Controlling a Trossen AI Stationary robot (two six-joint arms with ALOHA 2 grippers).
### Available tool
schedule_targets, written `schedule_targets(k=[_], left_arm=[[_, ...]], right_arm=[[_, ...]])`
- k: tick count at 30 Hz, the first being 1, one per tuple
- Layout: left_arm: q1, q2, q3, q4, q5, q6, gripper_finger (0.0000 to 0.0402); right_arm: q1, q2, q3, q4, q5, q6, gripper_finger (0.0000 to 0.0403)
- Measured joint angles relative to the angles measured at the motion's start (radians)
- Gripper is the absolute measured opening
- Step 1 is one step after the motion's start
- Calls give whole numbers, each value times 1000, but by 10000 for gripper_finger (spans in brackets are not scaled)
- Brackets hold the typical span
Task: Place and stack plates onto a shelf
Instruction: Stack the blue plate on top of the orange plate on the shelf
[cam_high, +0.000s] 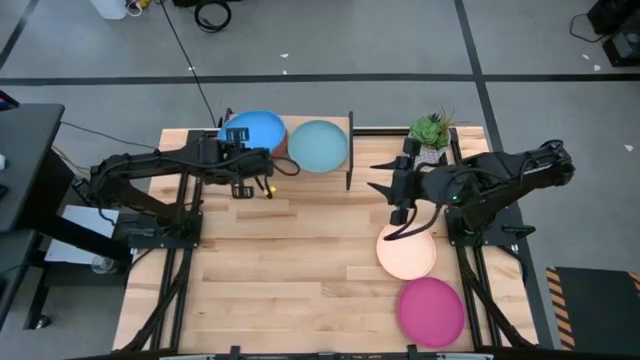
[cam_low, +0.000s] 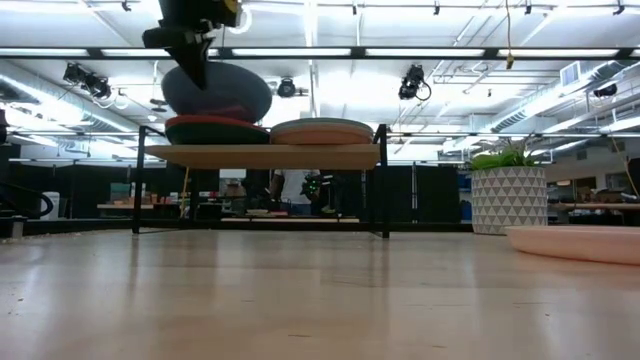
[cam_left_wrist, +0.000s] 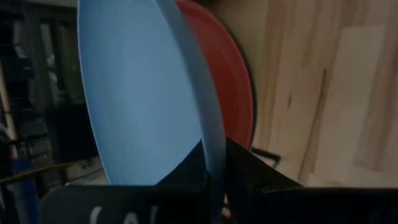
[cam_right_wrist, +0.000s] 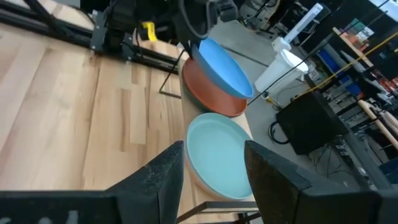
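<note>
From above, the counter (cam_high: 300, 270) carries the shelf (cam_high: 345, 128) at its far edge, and the level view also shows the stacks on it. The left gripper (cam_high: 262, 163) has its jaws clamped on the tilted blue plate (cam_high: 255, 128) over the orange plate (cam_right_wrist: 208, 96). The right gripper (cam_high: 382, 175) hangs, jaws apart, near the cream plate (cam_high: 407, 254).

A blue plate (cam_high: 256, 128) tilts above the orange plate (cam_right_wrist: 208, 98) on the shelf (cam_low: 262, 156), its rim pinched by the left tool (cam_high: 262, 165). A light blue plate (cam_high: 319, 144) tops the neighbouring stack. Cream (cam_high: 407, 252) and magenta (cam_high: 431, 310) plates lie flat on the tabletop (cam_high: 290, 270).
</note>
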Motion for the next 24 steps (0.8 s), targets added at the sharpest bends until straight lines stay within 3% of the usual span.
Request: schedule_targets(k=[7,17,24], left_arm=[[57,-2,0,-1,99,8,34],[91,44,1,45,116,65,39],[91,78,0,54,82,80,119]], right_arm=[[-14,27,0,-13,-6,0,175],[-15,28,-1,-22,-7,4,175],[-15,28,-1,-23,-10,4,175]])
